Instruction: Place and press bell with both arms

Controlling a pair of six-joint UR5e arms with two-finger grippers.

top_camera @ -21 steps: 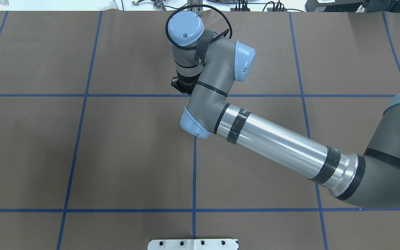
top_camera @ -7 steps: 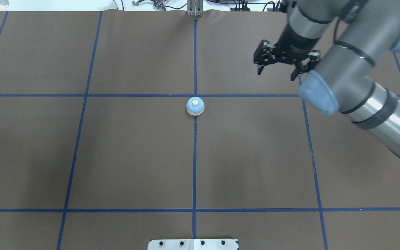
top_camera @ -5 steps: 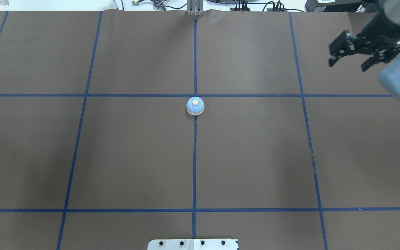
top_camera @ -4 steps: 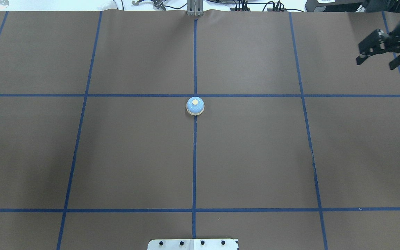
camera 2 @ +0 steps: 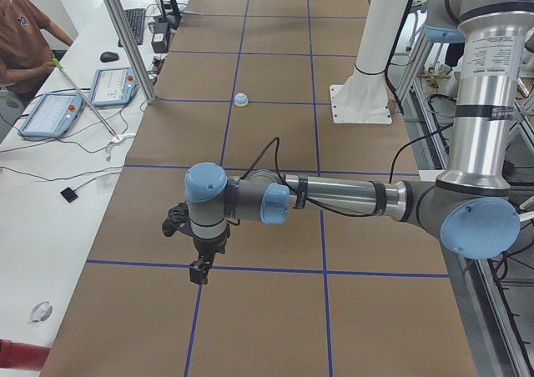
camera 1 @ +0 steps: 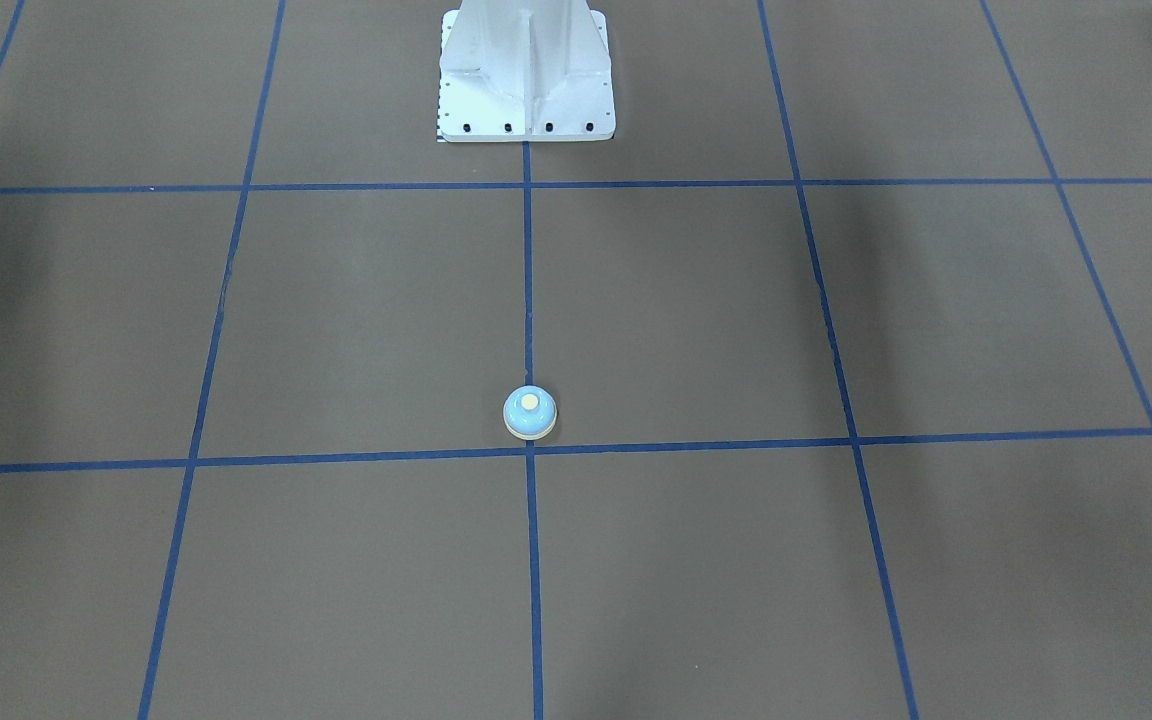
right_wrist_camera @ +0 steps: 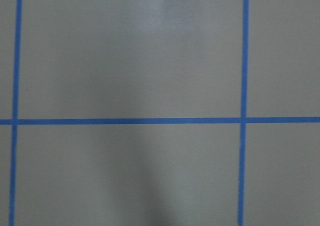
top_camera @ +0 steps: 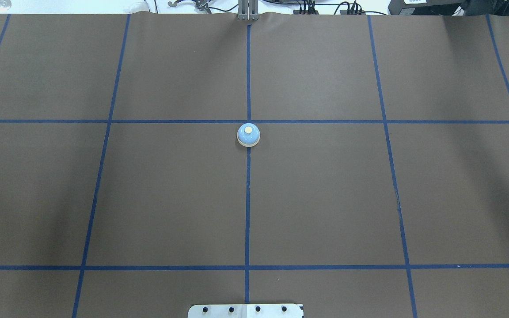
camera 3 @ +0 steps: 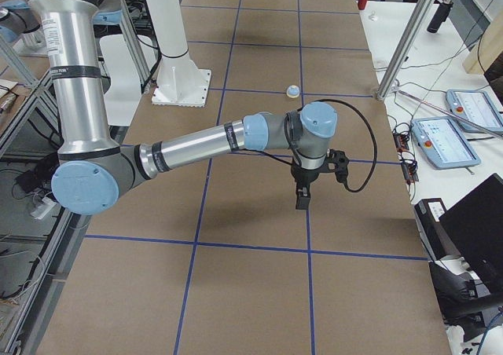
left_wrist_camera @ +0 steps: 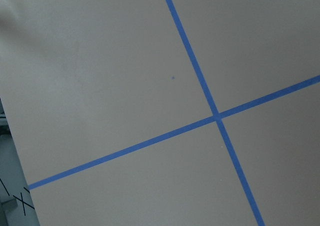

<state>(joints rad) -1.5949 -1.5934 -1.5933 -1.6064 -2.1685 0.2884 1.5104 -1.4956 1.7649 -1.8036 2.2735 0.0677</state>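
Observation:
The light-blue bell (top_camera: 248,134) with its cream button stands upright and alone on the brown table, on the centre tape line; it also shows in the front view (camera 1: 530,412) and small in both side views (camera 2: 241,99) (camera 3: 293,91). No arm is in the overhead or front view. My left gripper (camera 2: 198,270) points down over the table far from the bell, seen only in the left side view. My right gripper (camera 3: 302,198) points down likewise, seen only in the right side view. Both are open. The wrist views show table and tape, and the left one also a strip beyond the table's edge.
The white bolted pedestal (camera 1: 526,80) stands at the robot's side of the table. Blue tape lines (top_camera: 248,198) mark a grid on the table. An operators' desk with tablets (camera 2: 50,114) and cables runs along the far edge, behind aluminium posts (camera 2: 125,35).
My right arm, which covered the table's middle, swung away to the right with open fingers and left the overhead view. The bell stands uncovered and has not moved since.

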